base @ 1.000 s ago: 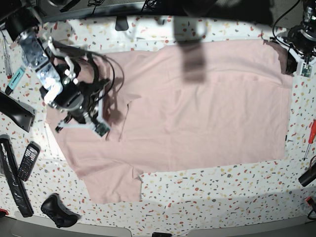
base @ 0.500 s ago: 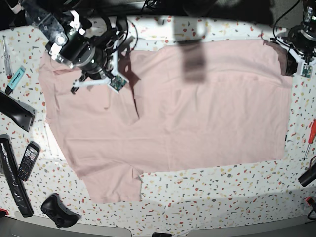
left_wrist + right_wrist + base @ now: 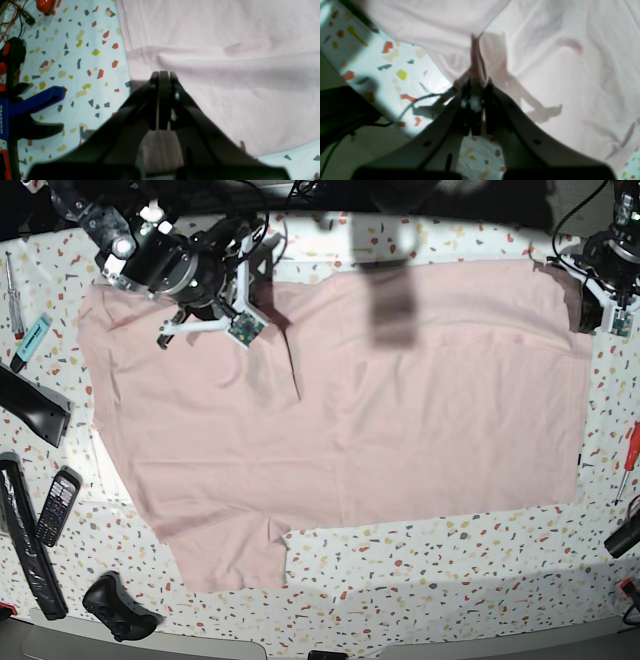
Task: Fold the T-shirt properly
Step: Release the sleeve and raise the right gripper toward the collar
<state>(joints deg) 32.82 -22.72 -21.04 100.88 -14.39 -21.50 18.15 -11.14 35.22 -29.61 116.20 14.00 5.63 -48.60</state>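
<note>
T-shirt (image 3: pixel 340 410) spread flat across my bench (image 3: pixel 420 580), plain side up, my right claw (image 3: pixel 476 75) pinching its far-edge fabric, my left claw (image 3: pixel 161 75) closed, empty, at its corner.

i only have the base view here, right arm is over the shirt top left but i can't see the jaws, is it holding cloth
Observer: Yes. In the right wrist view the right gripper is shut on a pinched fold of the T-shirt, lifted off the table.
Operator: and the left one, far corner, all i see is the wrist
Observer: The left gripper is shut too, its tips over the T-shirt's edge; whether cloth is caught between them I cannot tell.
Operator: anything near it that could snag
Observer: A blue-handled clamp lies on the table beside it, apart from the cloth.
</note>
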